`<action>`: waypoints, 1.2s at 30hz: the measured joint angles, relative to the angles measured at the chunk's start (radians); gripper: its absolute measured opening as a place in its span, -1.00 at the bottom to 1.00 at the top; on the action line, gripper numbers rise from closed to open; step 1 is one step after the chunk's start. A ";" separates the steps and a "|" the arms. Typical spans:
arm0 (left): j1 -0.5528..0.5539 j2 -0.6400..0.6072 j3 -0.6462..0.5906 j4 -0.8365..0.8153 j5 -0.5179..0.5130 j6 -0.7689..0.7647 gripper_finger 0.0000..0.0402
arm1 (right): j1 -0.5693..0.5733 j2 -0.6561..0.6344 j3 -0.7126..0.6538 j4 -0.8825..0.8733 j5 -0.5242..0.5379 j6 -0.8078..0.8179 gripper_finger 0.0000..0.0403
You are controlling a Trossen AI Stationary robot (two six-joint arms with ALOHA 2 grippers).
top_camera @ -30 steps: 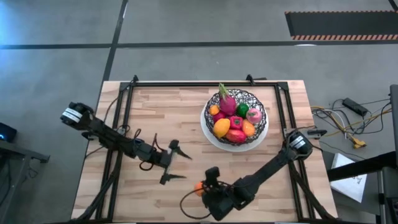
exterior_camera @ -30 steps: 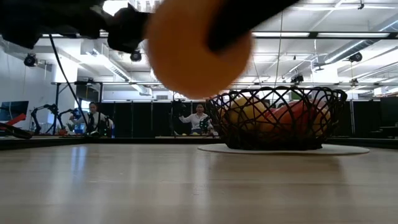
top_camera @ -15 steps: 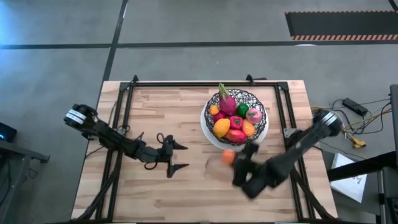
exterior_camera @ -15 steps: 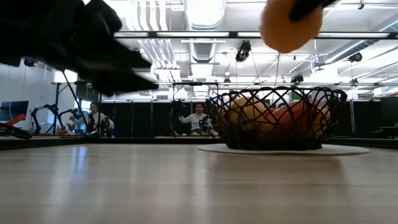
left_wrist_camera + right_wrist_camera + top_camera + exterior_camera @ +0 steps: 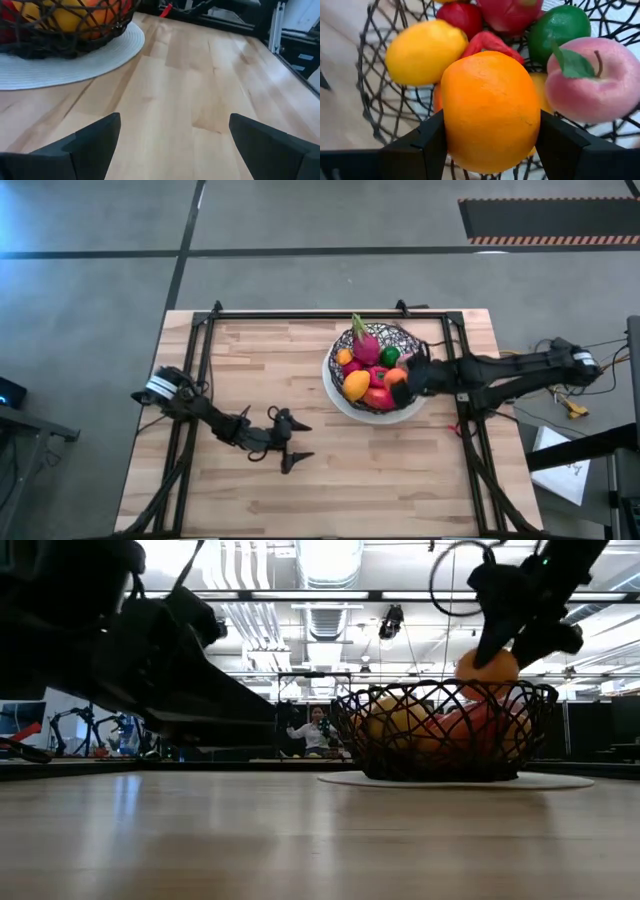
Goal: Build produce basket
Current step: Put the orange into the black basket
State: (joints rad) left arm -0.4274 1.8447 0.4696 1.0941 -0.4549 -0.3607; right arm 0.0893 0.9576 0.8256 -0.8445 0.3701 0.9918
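Note:
The basket [image 5: 424, 352], black wire mesh on a white round plate [image 5: 334, 396], stands at the table's far right and holds a pink dragon fruit [image 5: 365, 343], a yellow piece [image 5: 356, 386], red pieces [image 5: 379, 397] and a green one [image 5: 389, 357]. My right gripper [image 5: 402, 377] is shut on an orange [image 5: 490, 110] over the basket's right half, just above a pale pink apple [image 5: 592, 80]; the orange also shows in the low view [image 5: 487, 668]. My left gripper [image 5: 299, 447] is open and empty, low over the table's middle, left of the basket. My right gripper pinches the orange between its two fingers [image 5: 420, 145], one on each of its opposite sides [image 5: 451, 117]. The fingers come from the table's right, slanting down. The orange is lifted clear, a little above the fruit in the basket.
Bare wooden table [image 5: 250, 350] lies left of and in front of the basket. A black frame [image 5: 300, 314] runs along the table's far edge and sides. People sit in the room far behind the table [image 5: 320, 730].
My right gripper has carried the orange up from near the table's near edge toward the far right, and now holds it over the basket. My left gripper has shifted a little toward the right and stays open.

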 joint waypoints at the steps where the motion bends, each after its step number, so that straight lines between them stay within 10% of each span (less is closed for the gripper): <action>1: 0.000 0.011 0.011 -0.004 0.000 0.000 0.78 | -0.029 -0.023 -0.024 0.035 -0.029 -0.017 0.14; 18: 0.000 0.031 0.040 -0.003 0.001 0.002 0.78 | -0.155 -0.061 -0.070 0.106 -0.101 -0.121 0.56; 28: 0.000 0.031 0.040 -0.003 0.001 0.002 0.78 | -0.144 -0.059 0.099 -0.101 -0.040 -0.092 0.47; 36: 0.000 0.031 0.040 -0.003 0.001 0.002 0.78 | -0.044 -0.008 0.111 0.047 -0.204 -0.262 0.19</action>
State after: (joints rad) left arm -0.4274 1.8755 0.5098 1.0908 -0.4538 -0.3592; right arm 0.0449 0.9493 0.9367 -0.7974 0.1662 0.7299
